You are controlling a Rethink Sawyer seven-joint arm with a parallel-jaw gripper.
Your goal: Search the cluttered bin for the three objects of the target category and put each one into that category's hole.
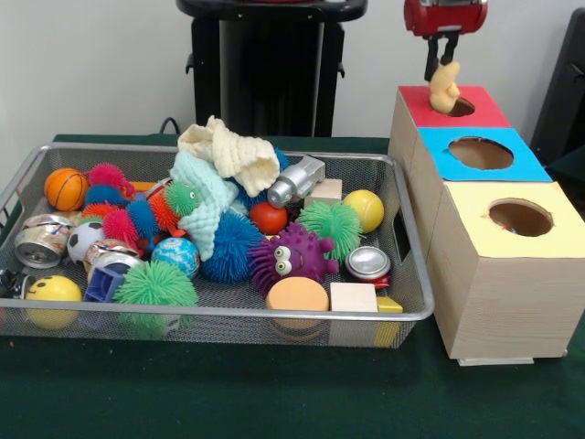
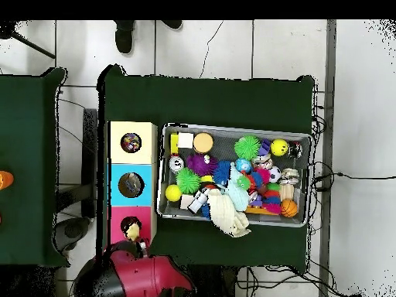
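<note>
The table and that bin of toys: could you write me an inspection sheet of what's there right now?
Surface: dark green cloth table, bare in front of the bin.
Job's things: wire mesh bin heaped with toys; three wooden boxes with holes, topped red, blue and yellow.
Clutter: spiky purple ball with eyes, orange basketball, cream knitted cloth, crushed cans, wooden blocks.
Hand: the hand hangs above the red box's hole, shut on a pale yellow toy.
Cables: black leads on the floor beside the table.
Surroundings: tiled floor, a second green table.
</note>
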